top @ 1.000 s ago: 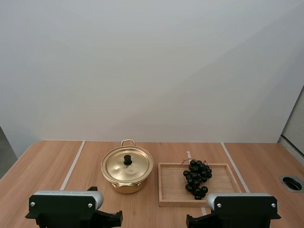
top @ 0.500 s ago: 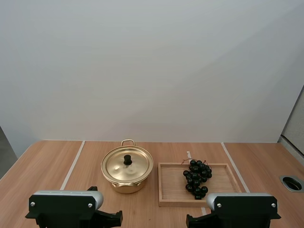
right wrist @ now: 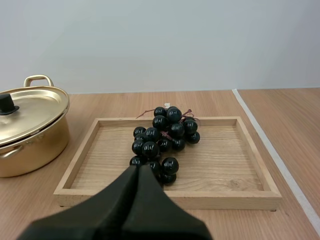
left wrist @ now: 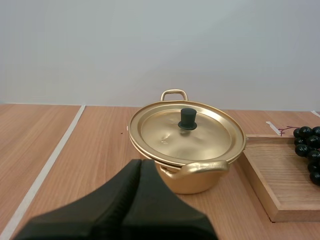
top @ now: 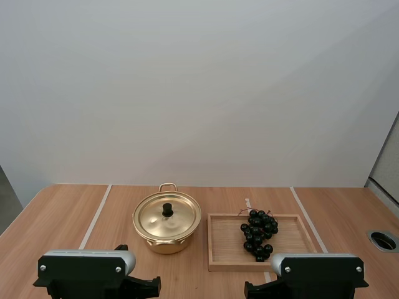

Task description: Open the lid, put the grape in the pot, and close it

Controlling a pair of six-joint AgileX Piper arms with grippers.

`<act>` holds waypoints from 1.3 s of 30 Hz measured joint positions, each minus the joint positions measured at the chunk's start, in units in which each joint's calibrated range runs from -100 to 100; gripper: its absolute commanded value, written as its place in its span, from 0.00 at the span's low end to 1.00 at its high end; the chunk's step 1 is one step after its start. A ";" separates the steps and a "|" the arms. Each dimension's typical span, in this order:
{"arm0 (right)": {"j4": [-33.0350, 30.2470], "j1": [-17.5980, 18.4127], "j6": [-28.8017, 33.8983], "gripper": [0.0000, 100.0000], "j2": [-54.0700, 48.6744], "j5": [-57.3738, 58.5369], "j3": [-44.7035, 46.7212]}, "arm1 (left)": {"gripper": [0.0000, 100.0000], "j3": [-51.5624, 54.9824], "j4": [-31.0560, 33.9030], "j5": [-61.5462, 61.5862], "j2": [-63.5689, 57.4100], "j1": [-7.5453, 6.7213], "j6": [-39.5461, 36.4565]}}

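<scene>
A gold pot (top: 166, 223) stands on the table with its lid (top: 166, 215) on, a black knob (top: 168, 209) at the lid's centre. To its right, a bunch of dark grapes (top: 259, 233) lies in a wooden tray (top: 221, 248). My left gripper (left wrist: 140, 167) is shut, a dark wedge just short of the pot (left wrist: 187, 150), whose lid (left wrist: 165, 135) and knob (left wrist: 188, 119) face it. My right gripper (right wrist: 138, 172) is shut too, close in front of the grapes (right wrist: 162, 142) and the tray's (right wrist: 240, 197) near rim.
Both grippers hover over the table's near edge (top: 87, 269) (top: 318, 271). White tape lines (top: 95, 217) (top: 307, 218) run across the wooden table. A round grommet hole (top: 382, 240) lies at the far right.
</scene>
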 measured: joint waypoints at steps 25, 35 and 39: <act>-2.13 0.00 0.09 0.00 -0.15 2.67 -18.37 | 0.00 -22.66 0.11 8.66 0.00 0.00 6.42; -2.13 0.00 0.09 0.42 -0.15 17.52 -28.52 | 0.14 -26.08 0.11 11.92 -0.03 0.00 6.77; -2.30 0.00 0.19 1.00 -0.15 23.47 -29.84 | 0.62 -26.08 0.11 12.29 -0.03 0.00 6.92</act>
